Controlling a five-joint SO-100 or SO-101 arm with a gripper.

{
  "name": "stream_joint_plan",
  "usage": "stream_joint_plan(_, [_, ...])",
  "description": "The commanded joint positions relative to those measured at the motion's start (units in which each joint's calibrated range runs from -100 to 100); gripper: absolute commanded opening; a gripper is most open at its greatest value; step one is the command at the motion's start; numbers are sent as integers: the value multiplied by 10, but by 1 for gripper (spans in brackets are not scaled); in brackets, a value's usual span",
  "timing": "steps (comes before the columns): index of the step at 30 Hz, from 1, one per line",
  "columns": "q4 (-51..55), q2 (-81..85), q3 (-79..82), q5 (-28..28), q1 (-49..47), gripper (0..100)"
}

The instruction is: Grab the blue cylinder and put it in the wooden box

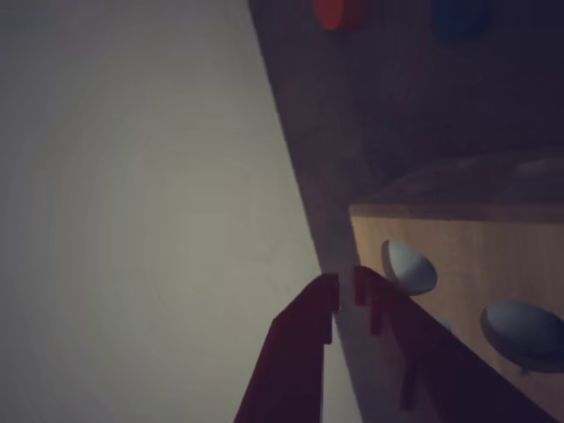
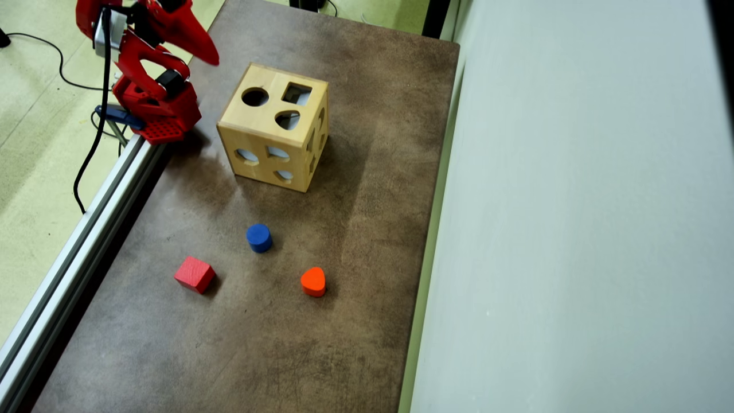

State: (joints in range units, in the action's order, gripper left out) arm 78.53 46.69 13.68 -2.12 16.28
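1. Showing only a narrow slit between its two dark red fingertips in the wrist view, the red two-finger gripper [image 1: 346,288] is sitting nearly closed and is holding nothing; nothing is lying between the tips.
2. Hanging in the air, the gripper is touching neither block nor box; in the overhead view its pointed red tip [image 2: 207,54] is reaching just past the table's upper-left edge, beside the arm's red base [image 2: 157,109].
3. Making out detail in the wrist view is proving hard: it is dim and blurred, and the lower parts of the fingers are running out of the bottom edge.
4. Appearing there only as a dark blue smudge cut off by the top edge, the small solid blue cylinder block [image 1: 460,16] is lying just beside a similarly clipped orange-red shape [image 1: 339,12] whose form I cannot tell.
5. Filling the lower right of the wrist view, the large light wooden box with shape cut-outs [image 1: 458,264] is being partly covered by one finger and cropped at the right edge.
6. Standing upright on the brown table top [image 2: 355,143] in the overhead view, the blue cylinder block [image 2: 259,237] is resting well apart from the gripper, beyond the wooden box [image 2: 274,123], which is standing between the two.
7. Flanking the cylinder, the red cube [image 2: 195,274] is lying to its lower left and the orange rounded-triangle block [image 2: 313,281] to its lower right, each apart from it.
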Motion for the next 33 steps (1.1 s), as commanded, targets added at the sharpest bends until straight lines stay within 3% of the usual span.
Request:
stream_joint_plan(1, [-13,-67,-24,-4,21,3])
stream_joint_plan(13, [-13,-231,-67,-3,83,3])
stream_joint_plan(20, [-4,-390,-156,0,85,3])
stream_joint_plan(33, [-12,-517,-152,-3,84,3])
